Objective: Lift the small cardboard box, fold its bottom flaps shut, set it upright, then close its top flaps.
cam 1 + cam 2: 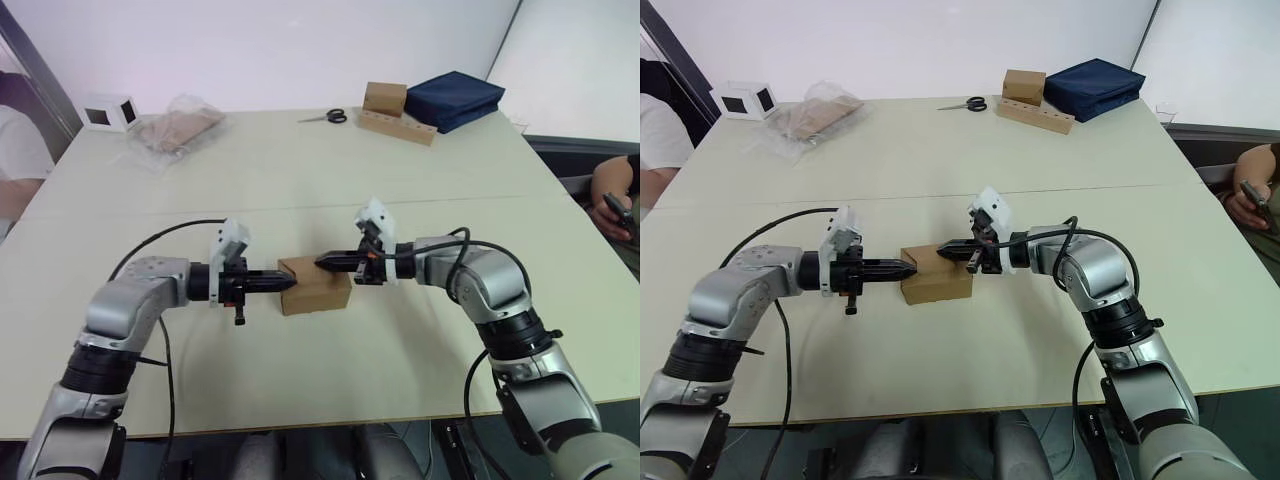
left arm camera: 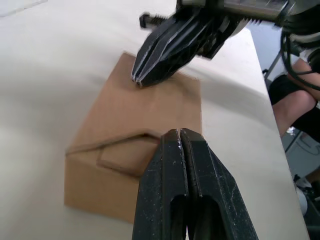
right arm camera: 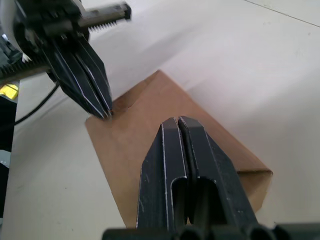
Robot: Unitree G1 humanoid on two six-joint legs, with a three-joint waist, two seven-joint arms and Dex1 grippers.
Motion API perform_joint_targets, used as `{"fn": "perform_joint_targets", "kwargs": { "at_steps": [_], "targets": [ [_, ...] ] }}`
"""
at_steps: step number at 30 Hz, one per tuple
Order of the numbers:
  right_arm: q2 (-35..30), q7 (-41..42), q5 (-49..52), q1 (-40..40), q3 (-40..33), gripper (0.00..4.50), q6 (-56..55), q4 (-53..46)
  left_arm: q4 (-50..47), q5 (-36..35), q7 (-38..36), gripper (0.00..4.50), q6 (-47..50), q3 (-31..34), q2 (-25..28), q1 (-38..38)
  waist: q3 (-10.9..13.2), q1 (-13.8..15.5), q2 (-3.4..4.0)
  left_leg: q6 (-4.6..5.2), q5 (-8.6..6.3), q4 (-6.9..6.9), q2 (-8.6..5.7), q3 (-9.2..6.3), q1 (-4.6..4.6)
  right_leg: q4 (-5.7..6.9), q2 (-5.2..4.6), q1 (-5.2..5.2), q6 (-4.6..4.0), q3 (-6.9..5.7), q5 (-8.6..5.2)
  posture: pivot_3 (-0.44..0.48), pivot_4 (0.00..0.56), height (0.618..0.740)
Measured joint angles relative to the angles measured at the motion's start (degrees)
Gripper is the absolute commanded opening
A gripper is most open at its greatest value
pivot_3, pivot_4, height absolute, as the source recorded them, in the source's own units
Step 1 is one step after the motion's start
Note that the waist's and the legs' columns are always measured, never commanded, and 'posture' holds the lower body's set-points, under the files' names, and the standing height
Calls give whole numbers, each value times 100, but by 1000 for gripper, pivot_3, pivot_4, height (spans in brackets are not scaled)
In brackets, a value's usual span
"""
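Observation:
The small cardboard box (image 1: 318, 290) lies on the table (image 1: 330, 190) between my two arms, plain brown, with a flap edge showing on its left end (image 2: 120, 155). From the left, my left gripper (image 1: 289, 282) points at that end with its fingers shut on nothing, the tip at the box's upper left edge. From the right, my right gripper (image 1: 322, 263) reaches over the box's top, also shut and empty, its tip just above or on the top face (image 3: 145, 135). The two tips face each other a short gap apart.
At the back of the table stand a taller brown box (image 1: 385, 97) on a long cardboard strip (image 1: 400, 127), a navy bag (image 1: 455, 98), scissors (image 1: 325, 117), a crumpled plastic bag (image 1: 175, 128) and a white cube (image 1: 108, 112). People sit at the left (image 1: 15, 150) and right (image 1: 615, 195) edges.

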Motion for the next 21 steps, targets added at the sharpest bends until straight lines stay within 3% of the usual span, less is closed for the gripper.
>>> {"fn": "perform_joint_targets", "kwargs": {
  "at_steps": [7, 11, 21],
  "targets": [
    [27, -14, -30, 4, -2, 0, -17, -3, 320, -265, -24, 22, 123, 379, 241, -208, 0, 13, 0, 0, 0, 0, -1, 0, 0, -1, -1, 2, 0, -1, 0, 0, 150, 740],
    [34, -25, -28, 22, -1, 0, -19, -51, 759, -45, 265, 22, -145, 246, -193, -664, 0, 9, 0, 0, 0, 2, -2, 1, -1, -5, -2, 4, 0, -2, 0, 0, 150, 740],
    [-11, -158, -16, 108, -23, 0, 125, -412, 1494, 624, 326, 22, -738, -503, -850, -894, 0, 8, 1, -1, 0, -2, -1, 1, -1, -3, 0, -1, 0, -1, 0, 0, 150, 740]
  ]
}}
